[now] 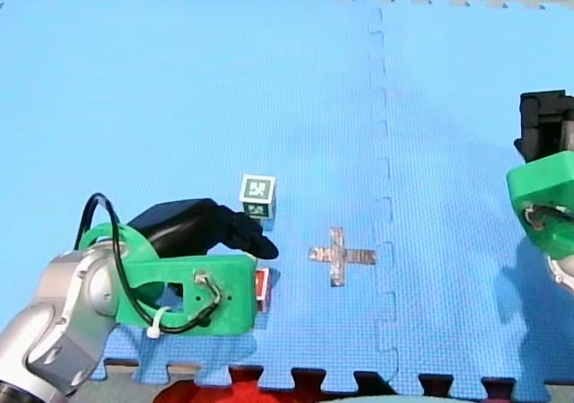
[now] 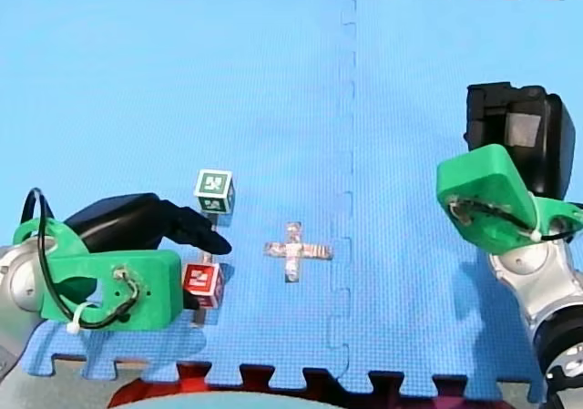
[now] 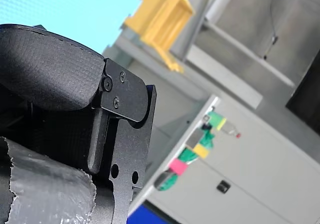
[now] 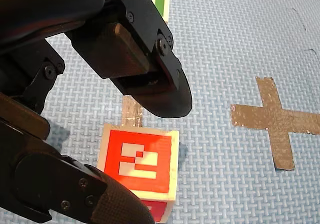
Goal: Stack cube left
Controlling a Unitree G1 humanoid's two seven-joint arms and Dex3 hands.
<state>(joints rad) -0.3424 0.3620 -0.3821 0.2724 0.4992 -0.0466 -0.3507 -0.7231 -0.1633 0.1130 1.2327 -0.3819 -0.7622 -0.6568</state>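
Looking down from the head: the left hand hovers open over a red cube at the blue mat's near left, and a green cube sits just beyond. The right hand is at the right; whether it is open or closed is unclear. First wrist view: a black finger before a grey cabinet. Second wrist view: the left hand brackets the red cube, not closed on it.

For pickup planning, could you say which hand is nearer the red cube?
Left. The left hand is at the red cube; the right hand is far across the mat.
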